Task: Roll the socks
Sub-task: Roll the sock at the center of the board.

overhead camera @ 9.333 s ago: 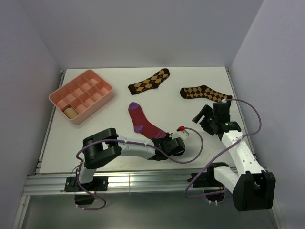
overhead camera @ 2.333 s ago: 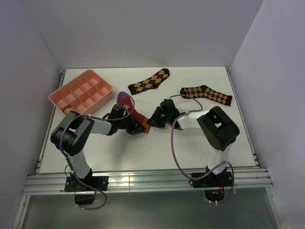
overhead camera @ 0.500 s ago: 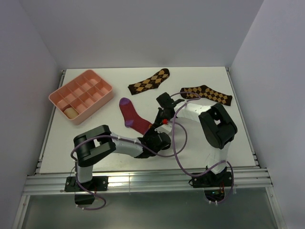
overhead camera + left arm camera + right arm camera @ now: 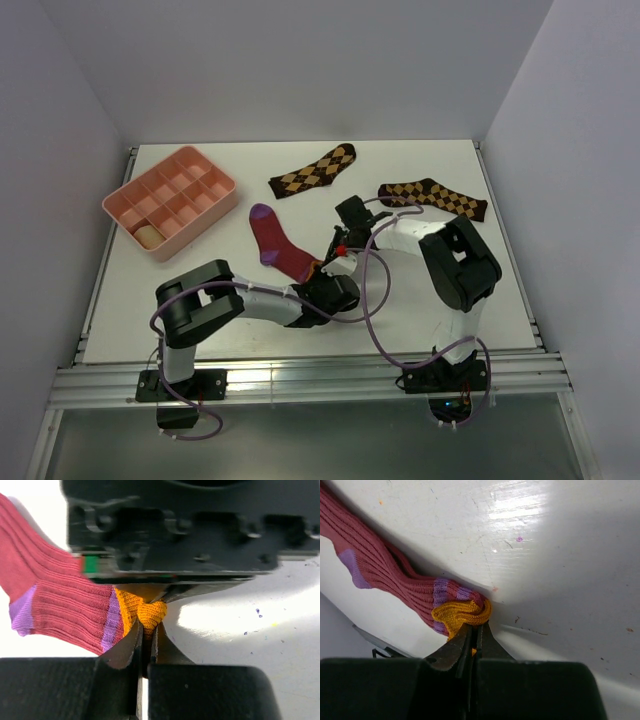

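Left gripper [image 4: 145, 632] and right gripper [image 4: 472, 630]: both pinched tight on orange cuff [image 4: 150, 614] of crimson sock [image 4: 276, 241], middle of table [image 4: 520, 290], probably to start rolling from that end.

Top view: we can't see the sock's [image 4: 272, 238] cuff, which is buried between the left gripper [image 4: 324, 274] and right gripper [image 4: 332, 258]. Both wrist views cut the sock off around 10 o'clock. The tan lump [image 4: 148, 235] in the tray [image 4: 200, 226] is too small for us to identify.
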You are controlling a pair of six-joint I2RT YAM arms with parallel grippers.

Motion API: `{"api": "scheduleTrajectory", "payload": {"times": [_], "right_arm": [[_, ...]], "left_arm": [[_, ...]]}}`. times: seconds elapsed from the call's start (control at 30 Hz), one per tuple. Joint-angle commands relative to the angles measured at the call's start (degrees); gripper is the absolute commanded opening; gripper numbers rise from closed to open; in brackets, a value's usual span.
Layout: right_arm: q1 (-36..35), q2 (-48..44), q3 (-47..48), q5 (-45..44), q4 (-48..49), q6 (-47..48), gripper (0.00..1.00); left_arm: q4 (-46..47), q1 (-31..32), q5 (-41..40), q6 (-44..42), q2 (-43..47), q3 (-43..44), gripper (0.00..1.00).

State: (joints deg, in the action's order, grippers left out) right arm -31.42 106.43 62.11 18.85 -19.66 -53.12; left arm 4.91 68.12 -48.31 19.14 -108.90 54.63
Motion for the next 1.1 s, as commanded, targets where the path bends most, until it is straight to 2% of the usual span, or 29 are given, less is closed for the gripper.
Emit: {"api": "scheduleTrajectory", "payload": {"times": [0.0, 0.1, 0.23, 0.47, 0.63, 0.8, 1.07], "right_arm": [[1.7, -3.4, -2.6, 1.2, 3.1, 0.8, 0.03], [3.0, -5.7, -3.2, 2.5, 6.0, 1.0, 0.12], [4.7, -9.0, -4.4, 2.2, 9.1, -0.2, 0.31], [7.1, -16.5, -12.1, -1.4, 15.0, -3.8, 0.52], [7.3, -18.6, -16.6, -1.9, 19.4, -3.8, 0.54], [3.1, -19.4, -21.0, -3.3, 26.1, -6.3, 0.54], [-1.9, -16.0, -24.0, -6.5, 33.9, -10.1, 0.56]], "left_arm": [[-6.7, -2.5, 8.8, 4.3, 2.5, -1.5, 0.01], [-6.9, -4.3, 14.7, 5.8, 5.7, -1.9, 0.01], [-7.0, -8.1, 28.0, 8.0, 9.7, -2.9, 0.0], [-5.4, -16.7, 45.8, 13.7, 13.2, -5.9, 0.01], [0.3, -23.6, 57.4, 18.6, 13.5, -8.8, 0.01], [7.0, -29.7, 70.7, 26.3, 11.4, -12.3, 0.01], [13.3, -34.7, 77.8, 34.1, 8.4, -14.6, 0.01]]}}
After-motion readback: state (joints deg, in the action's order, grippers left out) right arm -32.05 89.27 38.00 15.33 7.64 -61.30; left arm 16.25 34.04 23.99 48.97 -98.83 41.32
